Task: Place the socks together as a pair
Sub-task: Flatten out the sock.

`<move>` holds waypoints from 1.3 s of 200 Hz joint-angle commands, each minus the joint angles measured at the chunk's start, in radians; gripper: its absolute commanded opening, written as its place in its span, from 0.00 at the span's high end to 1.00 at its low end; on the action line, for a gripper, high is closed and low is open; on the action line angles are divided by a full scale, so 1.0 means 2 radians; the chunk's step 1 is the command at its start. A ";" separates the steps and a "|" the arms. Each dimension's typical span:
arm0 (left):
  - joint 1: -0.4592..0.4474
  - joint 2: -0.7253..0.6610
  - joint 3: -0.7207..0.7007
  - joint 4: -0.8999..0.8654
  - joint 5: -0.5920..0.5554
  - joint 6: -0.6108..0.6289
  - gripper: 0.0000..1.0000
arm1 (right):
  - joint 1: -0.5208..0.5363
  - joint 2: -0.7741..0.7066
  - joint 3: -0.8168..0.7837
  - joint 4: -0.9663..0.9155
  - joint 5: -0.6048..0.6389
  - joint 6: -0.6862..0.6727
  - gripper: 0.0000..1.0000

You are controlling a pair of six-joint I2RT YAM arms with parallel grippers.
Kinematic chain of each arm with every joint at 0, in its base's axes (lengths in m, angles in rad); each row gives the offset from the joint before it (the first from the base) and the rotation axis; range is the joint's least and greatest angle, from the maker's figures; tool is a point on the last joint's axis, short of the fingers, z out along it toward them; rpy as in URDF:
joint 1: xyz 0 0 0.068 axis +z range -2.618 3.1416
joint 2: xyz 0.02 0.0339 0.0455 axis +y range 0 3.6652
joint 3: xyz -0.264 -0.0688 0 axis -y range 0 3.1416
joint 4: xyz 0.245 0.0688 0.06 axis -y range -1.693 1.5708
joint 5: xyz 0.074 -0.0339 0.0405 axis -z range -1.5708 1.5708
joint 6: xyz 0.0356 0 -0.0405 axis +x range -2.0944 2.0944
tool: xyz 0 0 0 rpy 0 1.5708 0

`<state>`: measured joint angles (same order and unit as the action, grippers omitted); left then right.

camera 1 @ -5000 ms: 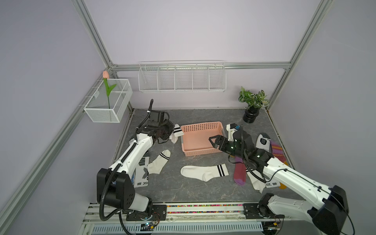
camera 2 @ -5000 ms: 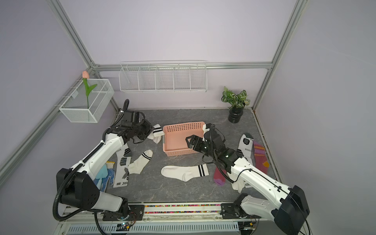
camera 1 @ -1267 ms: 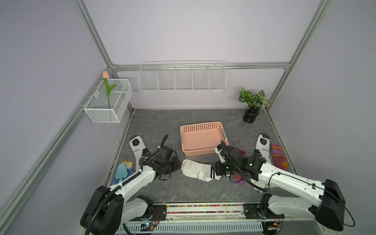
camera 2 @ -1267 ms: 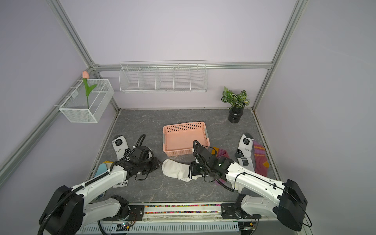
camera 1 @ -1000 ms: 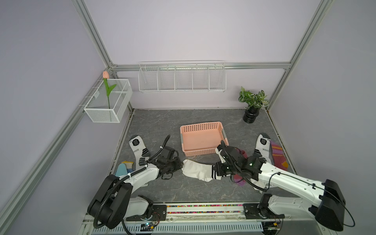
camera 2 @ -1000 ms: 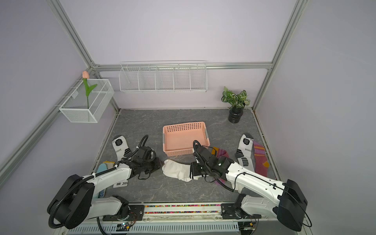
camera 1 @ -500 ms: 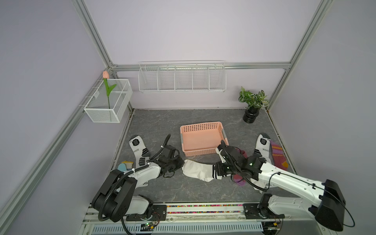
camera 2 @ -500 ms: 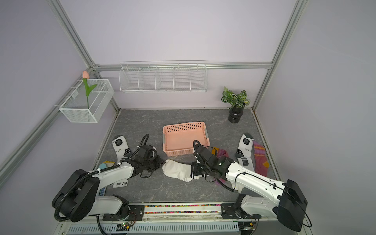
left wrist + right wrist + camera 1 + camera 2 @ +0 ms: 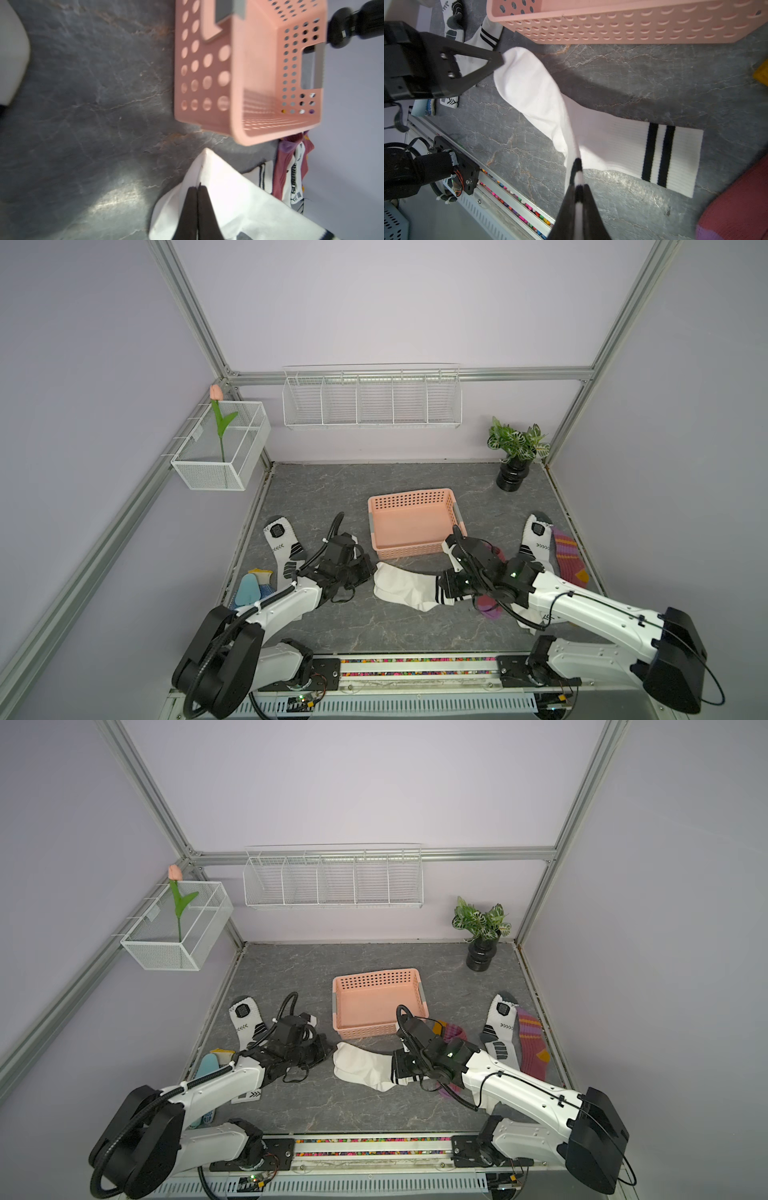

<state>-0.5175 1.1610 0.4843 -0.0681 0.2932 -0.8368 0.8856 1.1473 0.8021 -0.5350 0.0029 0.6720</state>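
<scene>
Three lilac walls are enclosing a grey marbled counter (image 9: 332, 497). Just beside the pink basket (image 9: 411, 549), on its robot side, a white sock (image 9: 533, 91) is stretching taut over a matching sock (image 9: 623, 145) with two black cuff stripes. The left pincer (image 9: 500, 60) is pinching its toe and the right pincer (image 9: 578, 187) its striped cuff.

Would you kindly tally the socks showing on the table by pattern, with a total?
White socks with black cuff stripes: 4
Maroon striped socks: 2
White sports socks with grey-black markings: 2
Total: 8 socks showing; others may lie hidden.
</scene>
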 commanded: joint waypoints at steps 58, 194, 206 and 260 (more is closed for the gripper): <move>-0.030 -0.126 -0.014 -0.063 -0.018 -0.048 1.00 | -0.069 -0.029 -0.022 -0.045 -0.063 -0.062 0.90; -0.072 -0.082 -0.022 -0.064 -0.053 -0.052 1.00 | -0.126 0.013 -0.028 -0.064 -0.081 -0.131 0.91; -0.072 -0.078 -0.023 -0.064 -0.056 -0.052 1.00 | -0.130 0.015 -0.030 -0.060 -0.081 -0.132 0.91; -0.072 -0.070 -0.024 -0.072 -0.068 -0.041 1.00 | -0.136 0.031 -0.030 -0.053 -0.079 -0.141 0.90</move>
<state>-0.6559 1.0119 0.4503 -0.1978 0.1894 -0.9306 0.6231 1.1893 0.7574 -0.6418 -0.1528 0.4221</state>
